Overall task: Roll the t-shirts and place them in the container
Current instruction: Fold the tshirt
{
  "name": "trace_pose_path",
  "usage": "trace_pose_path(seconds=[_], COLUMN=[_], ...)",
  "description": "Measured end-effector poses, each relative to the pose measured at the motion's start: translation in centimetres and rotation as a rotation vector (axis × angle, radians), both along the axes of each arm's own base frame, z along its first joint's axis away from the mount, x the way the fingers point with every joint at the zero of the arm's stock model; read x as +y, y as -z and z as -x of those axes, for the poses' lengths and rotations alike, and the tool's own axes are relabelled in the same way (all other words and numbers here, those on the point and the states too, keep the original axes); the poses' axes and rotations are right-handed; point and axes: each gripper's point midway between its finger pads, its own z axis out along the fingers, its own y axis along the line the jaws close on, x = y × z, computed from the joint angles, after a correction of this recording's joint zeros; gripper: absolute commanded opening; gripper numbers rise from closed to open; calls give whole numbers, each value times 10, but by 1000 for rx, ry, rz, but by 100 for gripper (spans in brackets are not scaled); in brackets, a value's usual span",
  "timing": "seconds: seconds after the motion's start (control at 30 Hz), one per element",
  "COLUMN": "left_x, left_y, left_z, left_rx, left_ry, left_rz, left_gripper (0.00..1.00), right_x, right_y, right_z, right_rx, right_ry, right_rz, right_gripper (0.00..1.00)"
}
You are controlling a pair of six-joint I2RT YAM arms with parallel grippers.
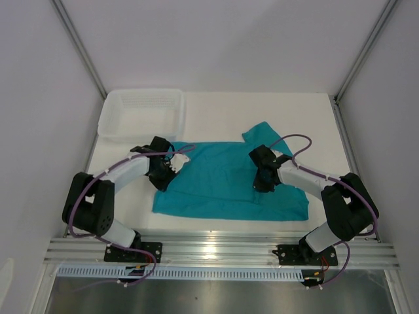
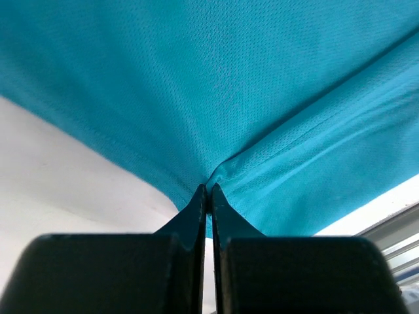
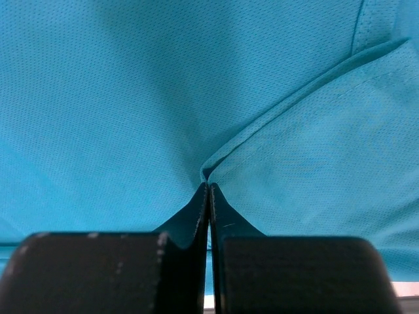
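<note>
A: Teal cloth, where is it?
B: The t-shirt [image 1: 229, 190] lies spread on the table [image 1: 308, 124], reaching ahead of both pairs of fingertips [image 2: 195, 212].
A: And the left gripper [image 2: 208, 191]?
B: Closed tight, a fold of shirt pinched at its tips.
A: And the right gripper [image 3: 208, 186]?
B: Same: clamped on a shirt fold.

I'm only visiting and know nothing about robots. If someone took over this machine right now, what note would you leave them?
Left gripper: shut on a pinch of the teal t-shirt, near its left edge.
Right gripper: shut on the t-shirt too, nearer its right side.
T-shirt: lies flat on the table, one sleeve poking out at the far right. The white tray sits beyond it, far left.
Done: both grips taken.
Left: all the rolling; no roll shows yet.
</note>
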Motion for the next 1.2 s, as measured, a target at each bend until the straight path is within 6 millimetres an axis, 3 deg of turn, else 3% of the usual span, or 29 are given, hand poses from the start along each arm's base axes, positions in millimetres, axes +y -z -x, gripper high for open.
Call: trace_pose_path(seconds=[0.17,0.33,0.4,0.43,0.5,0.53,0.6,0.63,0.8,0.9,0.97,1.07,1.2], left_x=[0,6,7,7,8,9,9,10,10,10,11,11,10], left_y=[-16,-12,-9,-6,-1,1,3,4,4,0,-7,-26,-40], left_z=[-6,-8,-8,-8,-9,-9,-8,-8,-7,-6,-5,-8,-11], left_rx=[-80,-91,-80,-76,-63,-58,-49,-48,-43,-41,-55,-97,-139], left_ry=[-4,-19,-23,-24,-26,-25,-26,-28,-37,-38,-42,-46,-47], left_rz=[17,3,-2,-4,-12,-16,-20,-22,-19,-12,-7,7,22], left_gripper=[1,1,1,3,10,22,32,43,49,54,57,57,56], right_x=[-4,-5,-5,-4,-1,2,5,7,9,4,-11,-53,-129], right_y=[0,-2,-2,-2,-3,-4,-5,-5,-13,-33,-52,-77,-76], right_z=[-4,-7,-8,-9,-11,-13,-15,-16,-17,-23,-29,-38,-23], right_rx=[-8,-18,-21,-25,-34,-39,-47,-48,-58,-101,-143,-217,-232], right_ry=[30,45,48,47,46,42,34,28,11,26,65,189,403], right_rz=[2,0,-4,-9,-22,-33,-51,-59,-80,-109,-132,-155,-125], right_gripper=[0,0,8,19,28,34,39,45,49,51,51,51,52])
